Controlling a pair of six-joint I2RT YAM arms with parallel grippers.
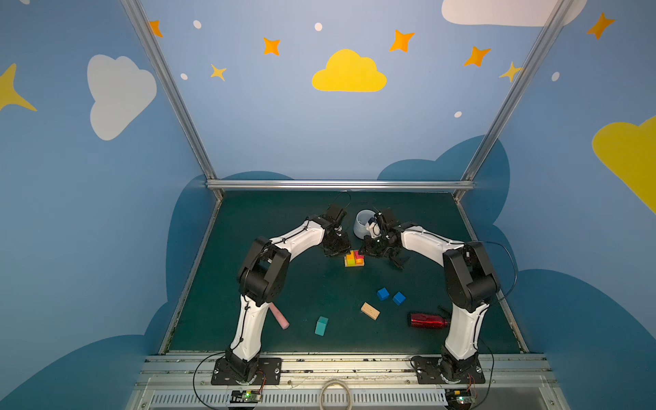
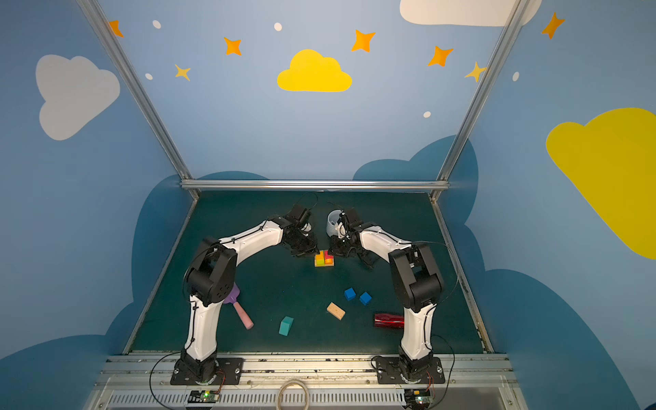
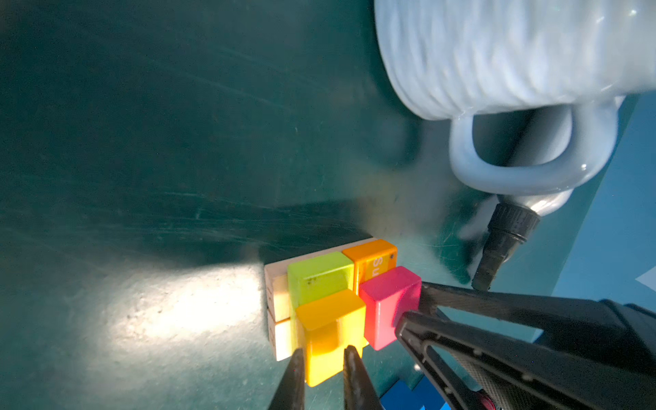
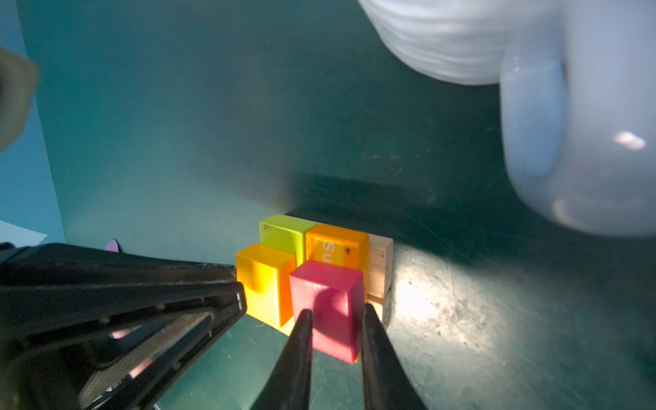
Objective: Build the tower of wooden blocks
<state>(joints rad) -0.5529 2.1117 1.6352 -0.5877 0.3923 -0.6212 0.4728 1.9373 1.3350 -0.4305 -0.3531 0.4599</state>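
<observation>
The tower [image 1: 354, 258] stands mid-table in both top views: tan bars [image 3: 278, 305] lowest, a yellow-green bar [image 3: 319, 277] and an orange bar [image 3: 372, 259] over them, an orange-yellow cube [image 3: 330, 319] and a pink cube [image 4: 330, 294] on top. My left gripper [image 3: 323, 349] is open at the orange-yellow cube on the tower's left side. My right gripper [image 4: 336, 309] is open at the pink cube on the right. Loose wood blocks lie nearer the front: two blue cubes [image 1: 382, 294] [image 1: 399, 298], a tan bar [image 1: 370, 311] and a teal peaked piece [image 1: 321, 326].
A white mug [image 1: 364, 223] stands just behind the tower, close to both wrists. A red bottle [image 1: 427, 320] lies by the right arm's base. A pink-handled purple spatula [image 2: 243, 316] lies beside the left arm. Metal frame rails border the green mat [image 1: 284, 284].
</observation>
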